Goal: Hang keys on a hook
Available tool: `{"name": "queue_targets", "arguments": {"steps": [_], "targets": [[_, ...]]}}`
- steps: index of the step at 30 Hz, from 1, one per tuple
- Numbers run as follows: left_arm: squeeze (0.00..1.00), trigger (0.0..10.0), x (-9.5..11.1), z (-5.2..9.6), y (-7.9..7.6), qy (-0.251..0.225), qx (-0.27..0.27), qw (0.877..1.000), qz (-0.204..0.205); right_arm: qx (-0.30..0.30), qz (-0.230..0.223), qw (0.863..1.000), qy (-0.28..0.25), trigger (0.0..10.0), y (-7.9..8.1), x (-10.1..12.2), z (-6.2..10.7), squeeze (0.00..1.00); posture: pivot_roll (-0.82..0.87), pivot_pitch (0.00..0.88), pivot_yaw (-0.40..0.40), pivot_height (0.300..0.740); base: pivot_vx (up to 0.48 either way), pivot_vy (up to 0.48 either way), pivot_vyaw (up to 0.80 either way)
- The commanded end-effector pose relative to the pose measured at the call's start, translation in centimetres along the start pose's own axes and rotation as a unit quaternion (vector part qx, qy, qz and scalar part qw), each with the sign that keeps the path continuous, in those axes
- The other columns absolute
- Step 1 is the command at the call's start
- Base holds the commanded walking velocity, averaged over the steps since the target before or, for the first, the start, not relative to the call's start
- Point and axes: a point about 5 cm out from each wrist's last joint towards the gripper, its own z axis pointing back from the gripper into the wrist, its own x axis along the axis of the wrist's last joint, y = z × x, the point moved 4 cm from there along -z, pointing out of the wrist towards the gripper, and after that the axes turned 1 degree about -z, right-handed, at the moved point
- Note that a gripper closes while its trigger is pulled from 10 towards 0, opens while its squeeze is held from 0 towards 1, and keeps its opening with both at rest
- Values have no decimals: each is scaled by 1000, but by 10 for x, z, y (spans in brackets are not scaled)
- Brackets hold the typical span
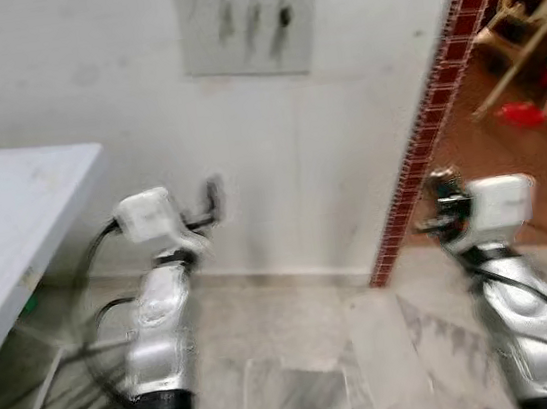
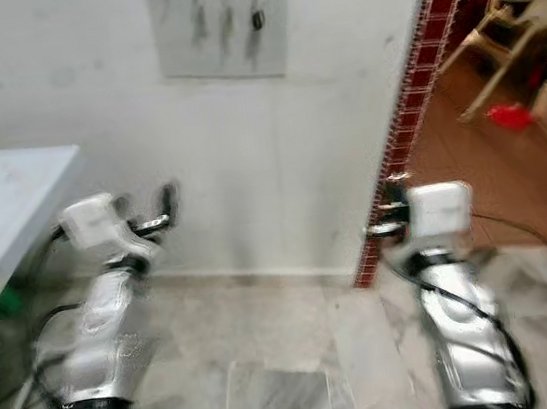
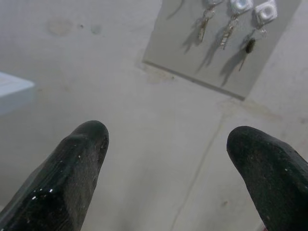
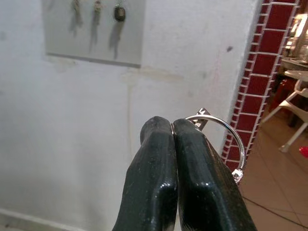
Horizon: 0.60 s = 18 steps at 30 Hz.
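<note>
One key ring [image 4: 226,139] sits pinched between the pressed-together fingers of the right gripper [image 4: 173,132], well below and right of the hook board [image 1: 247,21]. Left gripper [image 3: 166,149] is spread, empty, also below the board.

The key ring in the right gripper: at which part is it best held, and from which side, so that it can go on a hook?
The right gripper is shut on the key ring at one edge, so most of the loop sticks out free to one side. That seems the best hold: pinch the thin wire flat, leaving the open loop free for the hook board on the wall above.
</note>
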Motion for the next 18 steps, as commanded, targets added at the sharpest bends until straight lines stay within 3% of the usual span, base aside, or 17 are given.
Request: {"name": "queue_targets", "arguments": {"steps": [1, 18], "targets": [[0, 10000, 2, -1, -15, -2, -21, 1000, 4, -18, 6, 1000, 0, 10000, -12, 2, 2, 0, -53, 0, -49, 740, 480, 0, 0], [0, 10000, 3, -2, -15, -5, -18, 1000, 6, -15, 4, 1000, -2, 10000, -12, 2, 0, 0, -47, 0, -55, 740, 480, 0, 0]]}}
